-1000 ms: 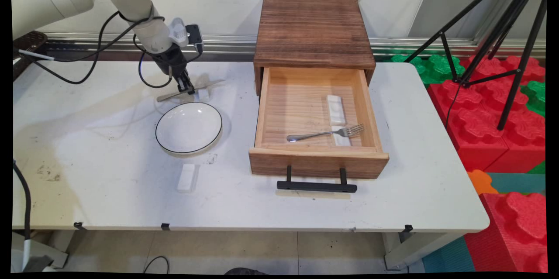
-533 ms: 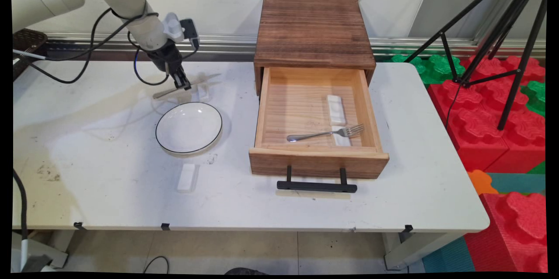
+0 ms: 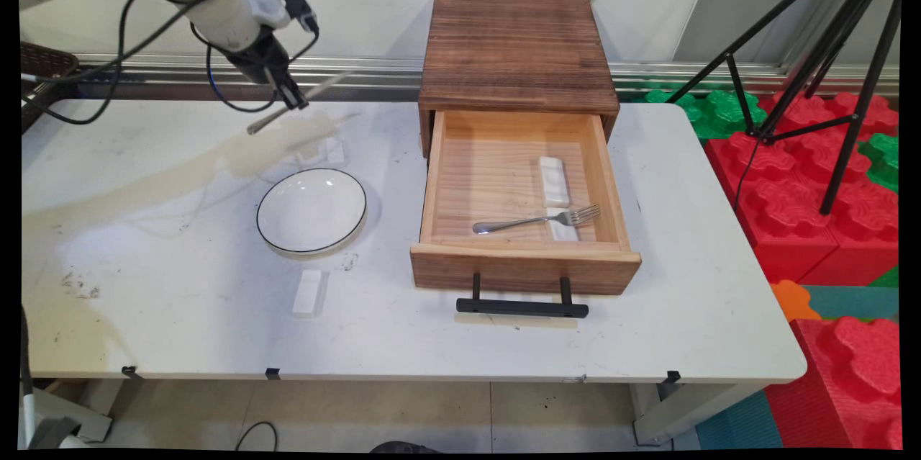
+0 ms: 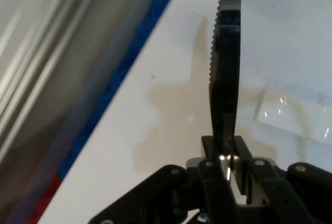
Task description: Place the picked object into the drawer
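I have the gripper (image 3: 293,100) clenched on a serrated knife (image 4: 226,79) (pinched mid-length so it balances), lifted clear; its white rest (image 3: 334,150) sits on the table below the fingertips.

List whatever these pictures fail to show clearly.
- Knife: in the main view the gripper covers its middle; in the hand view the top edge cuts off its tip, and the handle lies hidden behind the linkage.
- Lower white rest in the drawer: the fork crosses it in the main view, so its shape is unclear.
- White rest behind the plate: too small in the main view; the right edge crops it in the hand view.
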You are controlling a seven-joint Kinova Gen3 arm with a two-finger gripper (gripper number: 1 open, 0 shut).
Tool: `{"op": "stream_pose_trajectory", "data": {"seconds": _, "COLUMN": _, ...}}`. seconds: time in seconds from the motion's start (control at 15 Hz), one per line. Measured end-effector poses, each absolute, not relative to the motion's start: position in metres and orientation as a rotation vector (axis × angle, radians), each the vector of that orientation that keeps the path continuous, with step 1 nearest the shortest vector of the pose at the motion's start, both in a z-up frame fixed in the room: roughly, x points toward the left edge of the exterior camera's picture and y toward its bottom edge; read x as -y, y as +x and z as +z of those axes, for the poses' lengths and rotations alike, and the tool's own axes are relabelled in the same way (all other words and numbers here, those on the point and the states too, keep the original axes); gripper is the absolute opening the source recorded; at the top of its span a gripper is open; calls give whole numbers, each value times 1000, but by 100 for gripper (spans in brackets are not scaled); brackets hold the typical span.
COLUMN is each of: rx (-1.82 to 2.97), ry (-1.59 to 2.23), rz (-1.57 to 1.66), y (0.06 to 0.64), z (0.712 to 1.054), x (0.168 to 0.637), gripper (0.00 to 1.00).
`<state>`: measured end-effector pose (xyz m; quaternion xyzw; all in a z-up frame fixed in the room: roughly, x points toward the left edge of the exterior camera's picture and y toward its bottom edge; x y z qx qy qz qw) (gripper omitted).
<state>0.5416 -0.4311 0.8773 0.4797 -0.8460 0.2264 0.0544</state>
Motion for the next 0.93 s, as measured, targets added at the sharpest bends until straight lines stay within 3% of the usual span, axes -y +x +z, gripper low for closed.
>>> {"op": "stream_pose_trajectory", "data": {"seconds": 0.33, "rx": 2497, "ry": 1425, "rz": 772, "y": 515, "z": 914, "x": 423, "gripper": 0}}
{"op": "stream_pose_trajectory", "data": {"seconds": 0.93, "rx": 2494, "ry": 1076, "rz": 785, "y": 407, "z": 982, "x": 422, "gripper": 0}}
